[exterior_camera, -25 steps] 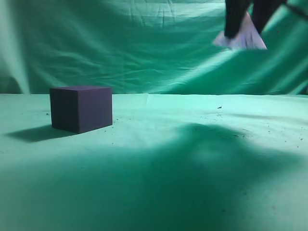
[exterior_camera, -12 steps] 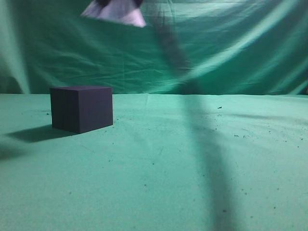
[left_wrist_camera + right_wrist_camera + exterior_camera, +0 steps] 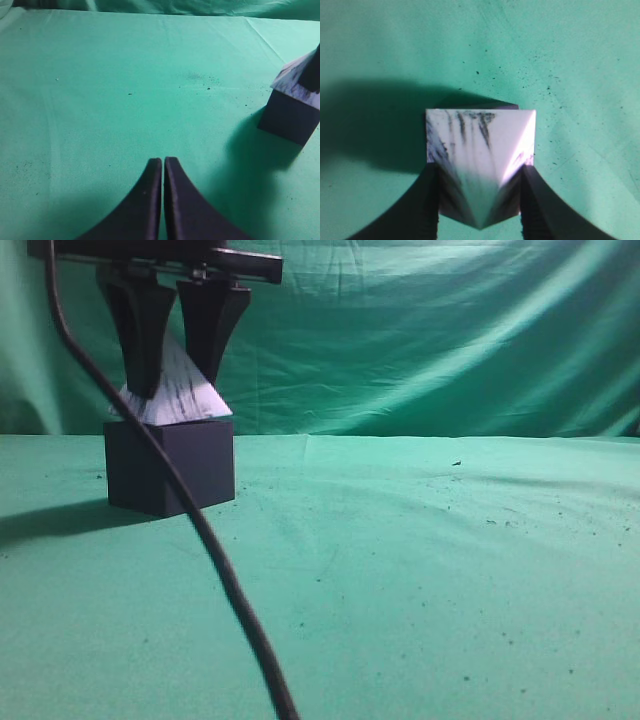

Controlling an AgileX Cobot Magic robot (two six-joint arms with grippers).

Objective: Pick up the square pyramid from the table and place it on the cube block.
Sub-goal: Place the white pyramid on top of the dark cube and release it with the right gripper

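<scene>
My right pincer (image 3: 178,380) gripping white grey-streaked marble-look square pyramid (image 3: 178,395) by sloped faces, resting it on dark purple matte cube block (image 3: 172,472) on green cloth worktop (image 3: 420,570). Looking rigid, light; slick slopes risking slip. Left pincer (image 3: 163,162) closed, empty.

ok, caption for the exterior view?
Right tool holds the square pyramid on the cube block.
</scene>
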